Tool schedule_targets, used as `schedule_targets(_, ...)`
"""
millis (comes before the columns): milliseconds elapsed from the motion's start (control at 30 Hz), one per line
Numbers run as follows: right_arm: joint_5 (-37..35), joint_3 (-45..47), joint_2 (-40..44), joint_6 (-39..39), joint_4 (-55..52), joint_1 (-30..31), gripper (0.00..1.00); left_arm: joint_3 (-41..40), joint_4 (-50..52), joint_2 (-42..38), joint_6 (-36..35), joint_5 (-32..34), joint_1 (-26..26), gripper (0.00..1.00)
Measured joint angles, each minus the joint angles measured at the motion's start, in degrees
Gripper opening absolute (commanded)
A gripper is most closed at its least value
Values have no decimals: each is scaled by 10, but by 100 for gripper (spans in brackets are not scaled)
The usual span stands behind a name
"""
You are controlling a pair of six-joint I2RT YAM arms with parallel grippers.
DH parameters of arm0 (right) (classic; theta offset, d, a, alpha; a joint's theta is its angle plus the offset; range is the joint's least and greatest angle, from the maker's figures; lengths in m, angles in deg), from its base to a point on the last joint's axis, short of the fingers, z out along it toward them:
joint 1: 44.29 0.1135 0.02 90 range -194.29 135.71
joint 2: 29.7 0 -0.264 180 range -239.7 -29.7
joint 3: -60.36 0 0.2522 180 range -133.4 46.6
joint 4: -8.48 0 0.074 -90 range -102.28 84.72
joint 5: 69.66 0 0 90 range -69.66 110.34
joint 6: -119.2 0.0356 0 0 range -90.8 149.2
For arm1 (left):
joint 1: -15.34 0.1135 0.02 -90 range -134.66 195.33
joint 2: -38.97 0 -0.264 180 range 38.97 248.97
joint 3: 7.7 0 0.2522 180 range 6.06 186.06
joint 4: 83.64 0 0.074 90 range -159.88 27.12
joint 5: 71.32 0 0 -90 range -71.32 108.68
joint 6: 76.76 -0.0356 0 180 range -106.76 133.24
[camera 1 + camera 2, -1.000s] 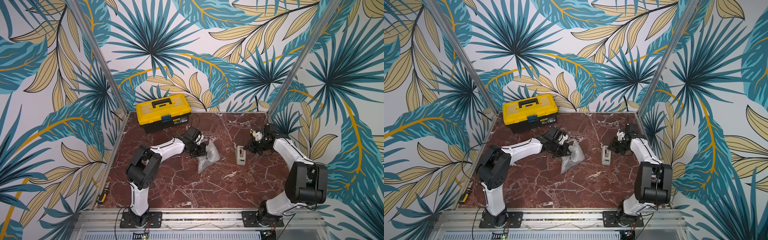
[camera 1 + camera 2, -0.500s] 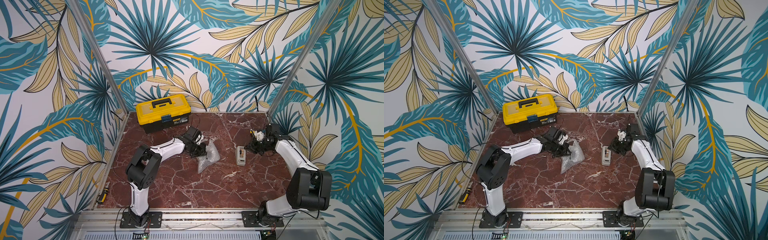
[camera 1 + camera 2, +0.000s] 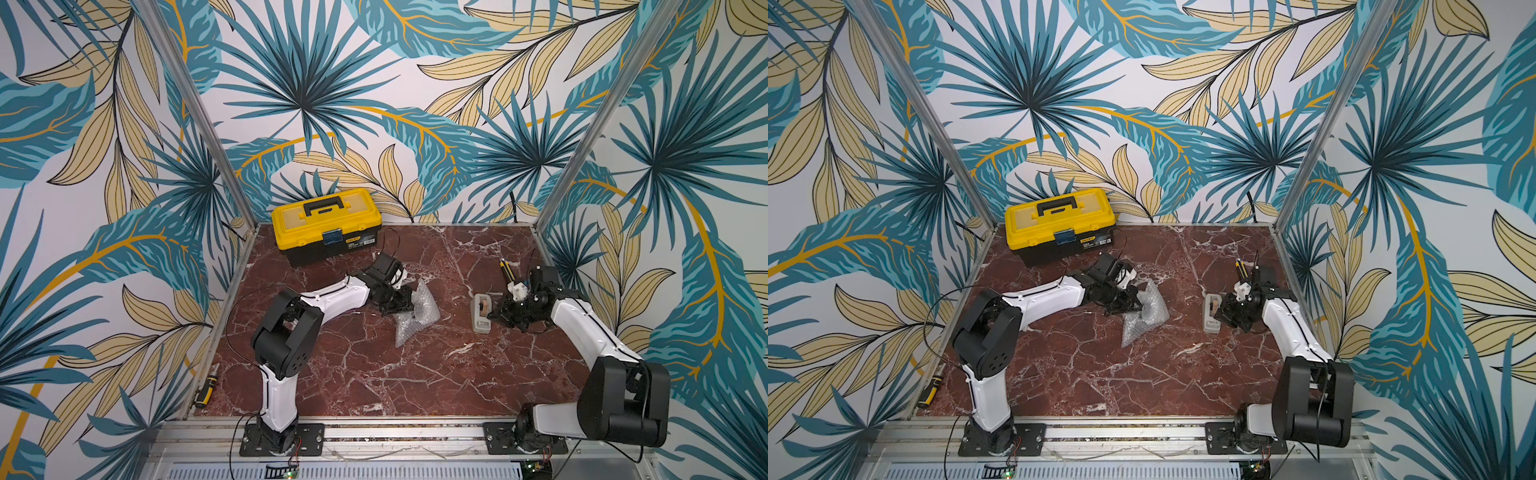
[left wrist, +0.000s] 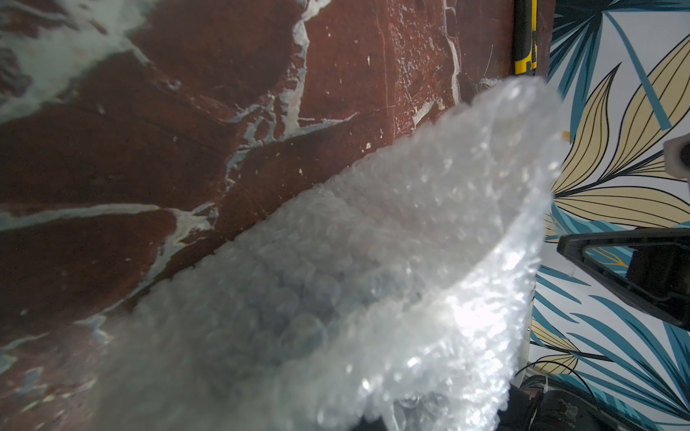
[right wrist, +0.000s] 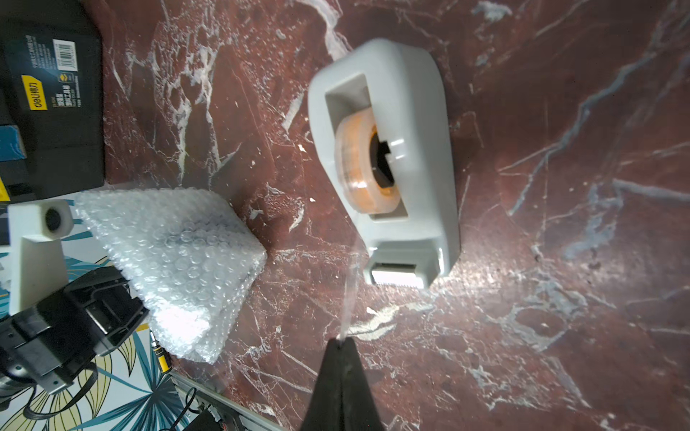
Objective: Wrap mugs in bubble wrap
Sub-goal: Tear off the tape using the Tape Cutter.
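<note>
Left gripper (image 3: pixel 400 306) is pinching light, springy bubble wrap (image 3: pixel 420 316) near tape dispenser (image 5: pixel 423 97); right gripper (image 5: pixel 341 342) is pinching tape (image 5: pixel 351 293). Overlap probably best hold.

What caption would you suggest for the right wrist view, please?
Right hand pinching clear tape strip from the tape dispenser, bubble wrap alongside.

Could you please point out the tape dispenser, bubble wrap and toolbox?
tape dispenser (image 5: pixel 427 149), in the right wrist view, grey side wall.
bubble wrap (image 3: pixel 422 312), in a top view, crinkled middle.
toolbox (image 3: pixel 303 226), in a top view, yellow lid.
</note>
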Motion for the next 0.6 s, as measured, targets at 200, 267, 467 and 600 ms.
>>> schedule_targets(200,0,34,10,14,1,0,0,0,0,0,0,0,0,2)
schedule_targets(267,0,44,11,19,4,0,0,0,0,0,0,0,0,2)
schedule_targets(467,0,68,5,30,14,0,0,0,0,0,0,0,0,2)
schedule_targets(600,-1,75,-4,31,23,1,0,0,0,0,0,0,0,2)
